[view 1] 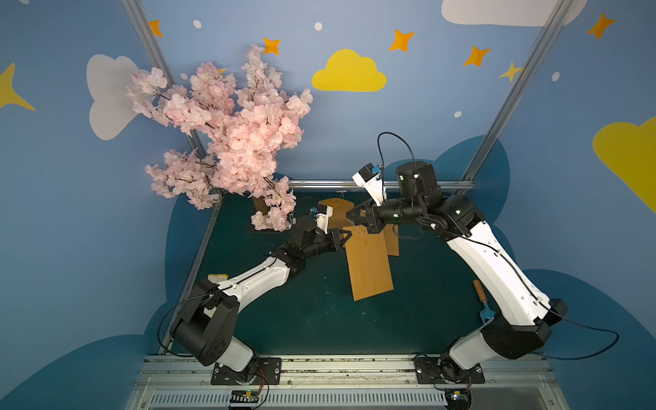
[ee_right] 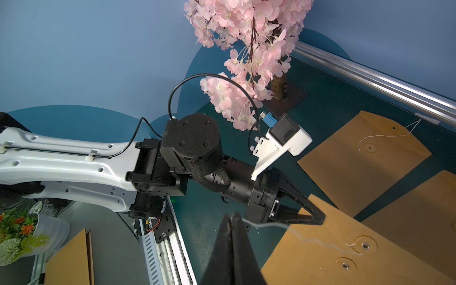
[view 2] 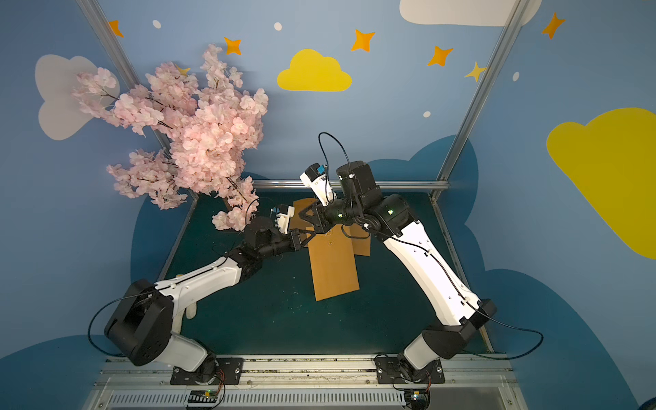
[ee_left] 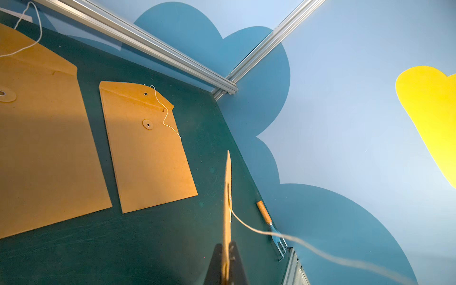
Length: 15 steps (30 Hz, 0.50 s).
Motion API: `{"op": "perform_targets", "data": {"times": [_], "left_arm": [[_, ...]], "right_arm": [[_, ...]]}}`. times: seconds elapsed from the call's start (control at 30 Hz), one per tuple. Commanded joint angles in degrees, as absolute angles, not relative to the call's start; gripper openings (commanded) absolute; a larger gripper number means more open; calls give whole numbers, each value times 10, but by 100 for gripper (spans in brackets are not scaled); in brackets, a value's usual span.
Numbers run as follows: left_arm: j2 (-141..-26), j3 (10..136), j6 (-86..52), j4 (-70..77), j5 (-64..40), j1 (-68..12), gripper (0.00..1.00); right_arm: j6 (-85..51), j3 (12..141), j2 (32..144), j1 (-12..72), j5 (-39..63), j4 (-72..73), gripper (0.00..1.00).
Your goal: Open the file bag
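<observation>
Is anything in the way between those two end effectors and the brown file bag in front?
Nothing visible. The left end effector grips the file bag by its edge, and the right end effector pinches its white string.

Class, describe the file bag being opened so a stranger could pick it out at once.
Find the pink blossom tree at the far corner of the green table. Right of it, take the askew file bag nearest the robot. Unlike the two flat bags behind it, its top is pinched by the left pincer and its white string runs to the right pincer.
</observation>
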State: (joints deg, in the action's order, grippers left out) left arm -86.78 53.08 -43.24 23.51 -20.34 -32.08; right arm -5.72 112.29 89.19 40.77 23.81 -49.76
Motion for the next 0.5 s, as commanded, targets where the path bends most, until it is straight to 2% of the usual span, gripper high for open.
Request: {"op": "perform_targets", "data": {"times": [0.0, 0.17, 0.33, 0.4, 0.47], "left_arm": [[-849, 518, -426, 257, -213, -325, 3], [-801, 495, -397, 230, -207, -325, 2], [-762, 472, -384, 219, -187, -323, 3], [-750, 466, -386, 218, -186, -318, 2], [-739, 461, -392, 218, -187, -310, 2]], "right_arm": [[-44, 1128, 889, 383, 208, -518, 0], [-36, 1084, 859, 326, 167, -509, 0], [-36, 1045, 844, 277, 192, -498, 0], [-34, 1023, 836, 271, 205, -486, 8], [-39, 995, 825, 265, 212, -470, 24]]}}
